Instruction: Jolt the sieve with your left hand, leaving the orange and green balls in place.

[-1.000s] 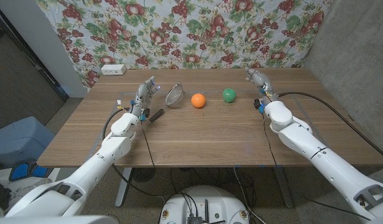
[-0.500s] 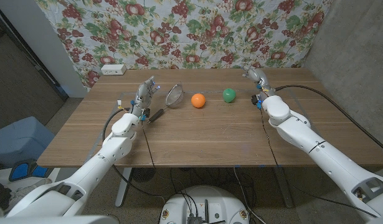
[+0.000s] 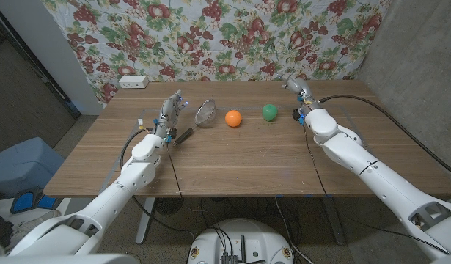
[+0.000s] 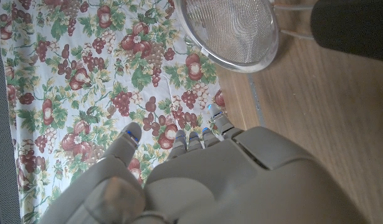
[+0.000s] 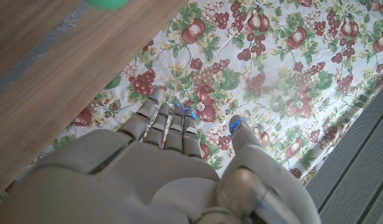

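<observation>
The step in hand looks like the approach: the left hand (image 3: pixel 171 106) stands raised over the far left of the wooden bench (image 3: pixel 240 158), fingers apart and holding nothing, just left of the round wire-mesh metal sieve (image 3: pixel 204 112) and not plainly touching it. The sieve lies on the far-left part of the bench with its bowl tipped so the mesh faces out, and its dark handle (image 3: pixel 183 135) runs back toward the near side, passing beside the left wrist. In the left wrist view the bowl (image 4: pixel 231 31) shows as fine silvery mesh inside a thin bright rim, light and springy by the look of it, so I judge a short knock from the fingers would shift it easily. To the right of the sieve sits the smooth orange ball (image 3: pixel 233 118), near it but apart, and further right the smooth green ball (image 3: pixel 270 111); both are round and would roll on the flat grained wood if the sieve were shoved into them. The next move therefore calls for a brief sideways tap on the rim or handle, small enough that the bowl stops short of the orange ball. The right hand (image 3: pixel 298 89) is held up at the far right, fingers spread and empty, just right of the green ball.
</observation>
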